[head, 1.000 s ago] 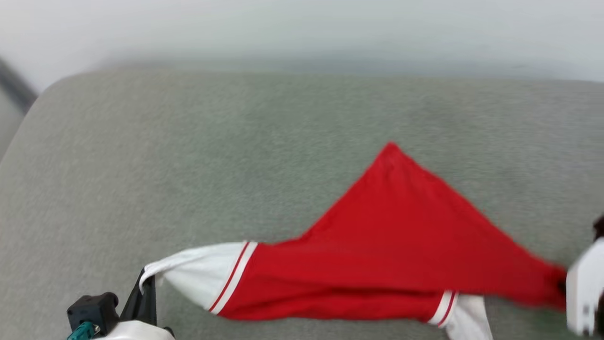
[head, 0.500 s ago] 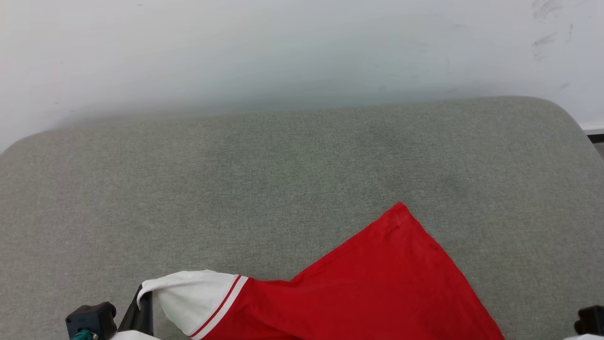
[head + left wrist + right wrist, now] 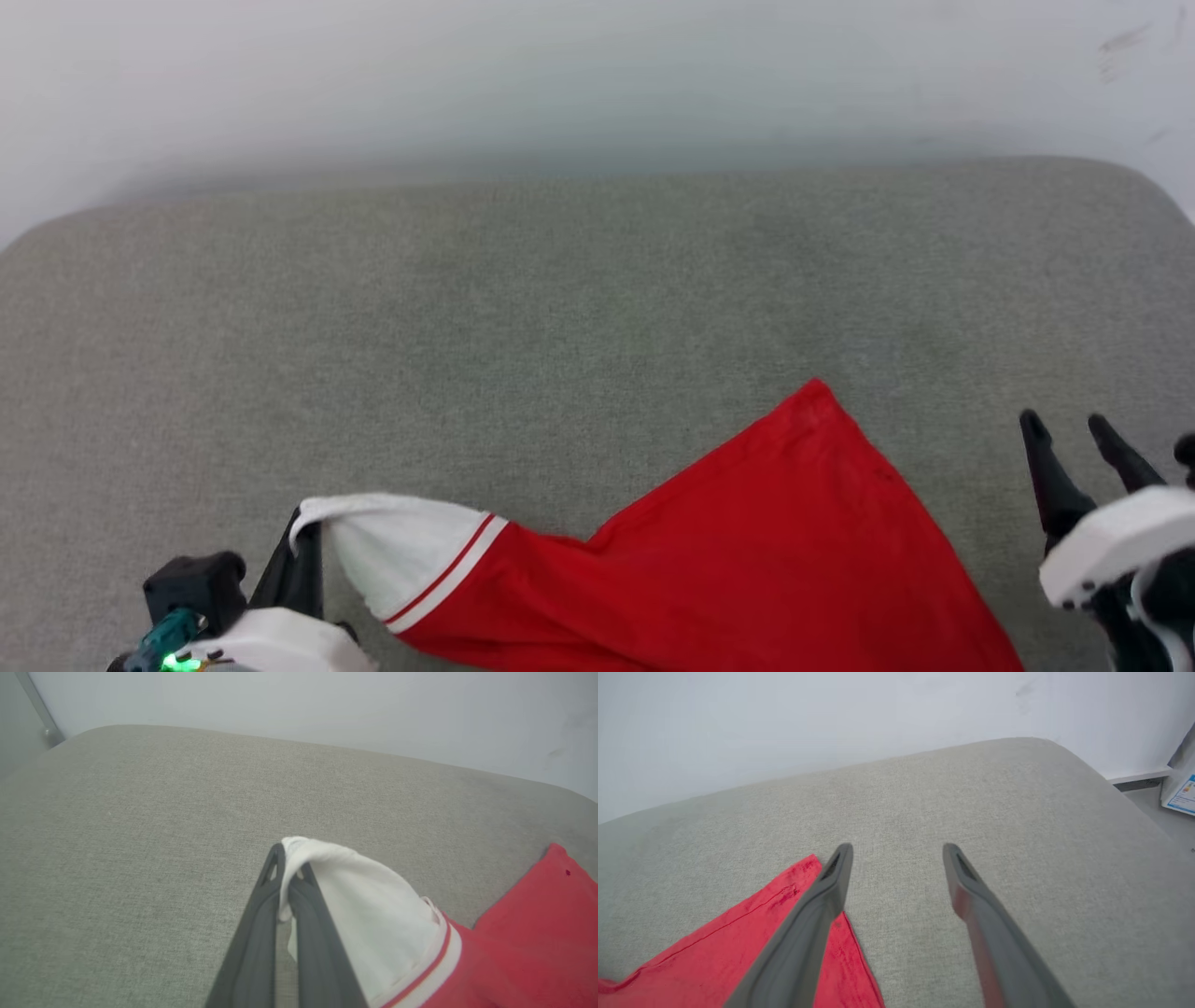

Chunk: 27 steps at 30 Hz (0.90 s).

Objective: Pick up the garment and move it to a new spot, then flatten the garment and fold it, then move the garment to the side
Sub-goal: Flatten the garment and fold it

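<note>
The garment [image 3: 766, 551], red with a white sleeve and red-and-white striped trim, lies across the near part of the grey cushion [image 3: 523, 308], one red corner pointing away from me. My left gripper [image 3: 303, 532] at the lower left is shut on the white sleeve's edge; the left wrist view shows the sleeve [image 3: 364, 900] draped over my left gripper [image 3: 286, 858], its fingers pinched together. My right gripper [image 3: 1064, 427] stands open at the right, just off the garment's right side. In the right wrist view my right gripper [image 3: 896, 851] holds nothing, with the red cloth [image 3: 738, 947] at its left.
A pale wall [image 3: 597, 84] rises right behind the cushion. The cushion's rounded right edge [image 3: 1101, 784] drops to the floor, where a white box with a printed label [image 3: 1181, 788] stands. A dark rail [image 3: 37, 709] runs at the far left.
My right gripper has let go of the garment's right end and opened, and has risen into view. The left gripper keeps its hold on the sleeve. The camera has shifted.
</note>
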### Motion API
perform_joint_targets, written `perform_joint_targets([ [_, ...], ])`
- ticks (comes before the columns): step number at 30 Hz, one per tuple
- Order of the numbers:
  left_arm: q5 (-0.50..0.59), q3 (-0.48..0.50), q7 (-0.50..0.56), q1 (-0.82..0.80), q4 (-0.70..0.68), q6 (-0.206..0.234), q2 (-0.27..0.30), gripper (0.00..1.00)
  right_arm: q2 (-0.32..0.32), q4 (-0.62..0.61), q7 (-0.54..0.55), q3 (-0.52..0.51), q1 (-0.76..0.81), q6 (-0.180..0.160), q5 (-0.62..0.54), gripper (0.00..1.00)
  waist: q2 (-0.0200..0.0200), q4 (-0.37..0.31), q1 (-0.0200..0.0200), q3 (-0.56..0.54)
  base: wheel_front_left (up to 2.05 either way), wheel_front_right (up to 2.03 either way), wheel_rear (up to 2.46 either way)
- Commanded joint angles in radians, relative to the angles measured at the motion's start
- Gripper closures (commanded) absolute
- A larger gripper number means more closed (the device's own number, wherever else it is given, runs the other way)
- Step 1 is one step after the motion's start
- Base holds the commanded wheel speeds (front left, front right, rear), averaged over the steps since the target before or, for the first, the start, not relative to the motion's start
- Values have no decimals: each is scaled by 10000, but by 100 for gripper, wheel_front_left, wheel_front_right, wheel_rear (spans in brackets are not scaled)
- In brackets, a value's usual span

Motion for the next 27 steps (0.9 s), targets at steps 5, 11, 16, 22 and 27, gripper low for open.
perform_joint_targets([
  [5,213,-191,-119,-734,95,-250,-47,100,-828,375,1603,888,-1611,-4,347,0,-1,444,0,909,0,0,0],
  [11,498,-525,-299,-1673,263,-544,-330,100,-1838,796,4549,2227,-3281,-4,911,0,-1,962,0,1845,0,0,0],
  [16,642,-780,-437,-2312,425,-785,-595,100,-2175,1184,6108,3191,-4123,-4,1258,0,-1,1340,0,2397,0,0,0],
  [22,696,-885,-622,-2710,644,-944,-759,100,-2259,2244,6871,4448,-4384,-4,1816,0,-1,1591,0,2749,0,0,0],
  [27,634,-890,-680,-2698,777,-958,-786,100,-2151,3132,7265,5116,-4246,10,2216,100,-1,1633,0,2718,0,0,0],
])
